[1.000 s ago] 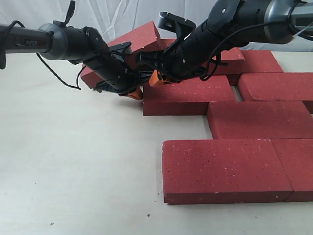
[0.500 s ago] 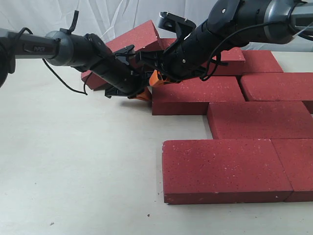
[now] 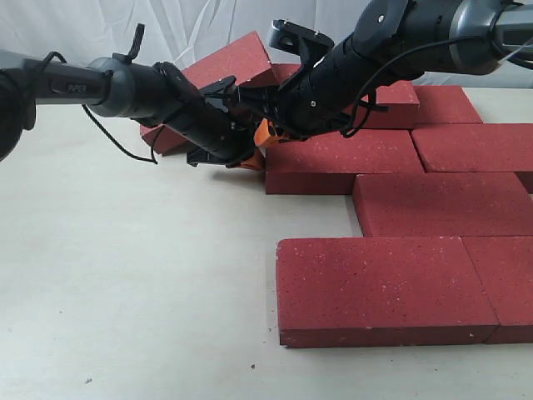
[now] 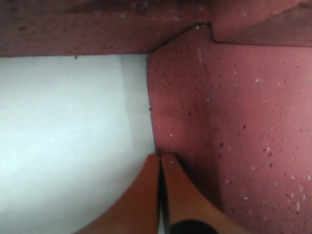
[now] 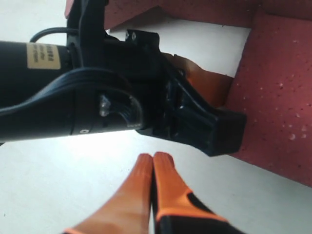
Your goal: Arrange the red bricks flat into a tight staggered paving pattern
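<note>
Several red bricks lie flat in staggered rows on the pale table. My left gripper (image 3: 250, 159) is shut with nothing in it. Its orange fingertips (image 4: 168, 161) press on the left end face of the second-row brick (image 3: 341, 158) (image 4: 175, 112). That brick's right end meets its neighbour (image 3: 475, 146). My right gripper (image 3: 265, 132) (image 5: 153, 157) is also shut and empty. It hovers just over the left gripper's body (image 5: 146, 97), by the same brick's corner (image 5: 278, 107). The third-row brick (image 3: 441, 204) and the front pair (image 3: 375, 287) (image 3: 504, 283) lie close together.
A tilted brick (image 3: 233, 62) leans on other bricks behind the two grippers. More bricks (image 3: 441, 104) lie flat at the back right. White cloth hangs behind the table. Bare tabletop (image 3: 125, 275) stretches to the left and front.
My left gripper slid right, pushing the second-row brick to the right until the gap to its right neighbour closed. The right arm barely moved.
</note>
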Robot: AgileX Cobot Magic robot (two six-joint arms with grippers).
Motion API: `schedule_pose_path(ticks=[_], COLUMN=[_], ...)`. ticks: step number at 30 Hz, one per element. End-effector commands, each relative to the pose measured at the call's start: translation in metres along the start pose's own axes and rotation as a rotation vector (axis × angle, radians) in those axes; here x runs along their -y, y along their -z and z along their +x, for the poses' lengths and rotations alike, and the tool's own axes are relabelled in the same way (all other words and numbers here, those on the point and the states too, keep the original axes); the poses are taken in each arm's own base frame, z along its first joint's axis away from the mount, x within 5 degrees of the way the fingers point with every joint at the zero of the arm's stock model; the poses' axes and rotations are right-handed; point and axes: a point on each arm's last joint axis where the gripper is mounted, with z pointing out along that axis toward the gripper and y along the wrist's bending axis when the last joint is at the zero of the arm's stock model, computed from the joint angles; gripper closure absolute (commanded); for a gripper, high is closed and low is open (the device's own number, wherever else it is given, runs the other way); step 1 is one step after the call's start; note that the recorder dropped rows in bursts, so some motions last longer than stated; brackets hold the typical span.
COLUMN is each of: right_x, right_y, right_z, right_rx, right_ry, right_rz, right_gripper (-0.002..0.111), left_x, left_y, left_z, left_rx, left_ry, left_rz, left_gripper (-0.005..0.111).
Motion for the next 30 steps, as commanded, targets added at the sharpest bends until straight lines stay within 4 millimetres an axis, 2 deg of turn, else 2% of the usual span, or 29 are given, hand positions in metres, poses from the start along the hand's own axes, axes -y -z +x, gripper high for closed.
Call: schedule_pose_path(ticks=[1,5,16,24,30], right_x=[0.002,0.002,0.002,0.000,0.000], right_y=[0.002,0.002,0.002,0.002,0.002], right_z=[-0.002,-0.002,-0.002,-0.003,-0.002], right_rx=[0.012,0.016,0.016,0.021,0.018], right_ry=[0.002,0.002,0.002,-0.027,-0.031], right_rz=[0.004,0.005,0.005,-0.015,-0.019], right_gripper=[0.109,0.109,0.109,0.109,0.109], left_x=[0.012,0.016,0.028,-0.001,-0.016], left_y=[-0.009,-0.009,-0.014,0.001,0.012], left_z=[0.012,0.010,0.022,0.010,0.008], left_rx=[-0.044,-0.034,-0.093,-0.145,-0.230], left_ry=[0.006,0.070,0.028,0.085,0.124], left_rz=[0.042,0.079,0.089,0.093,0.120], left_gripper=[0.107,0.107,0.107,0.107,0.107])
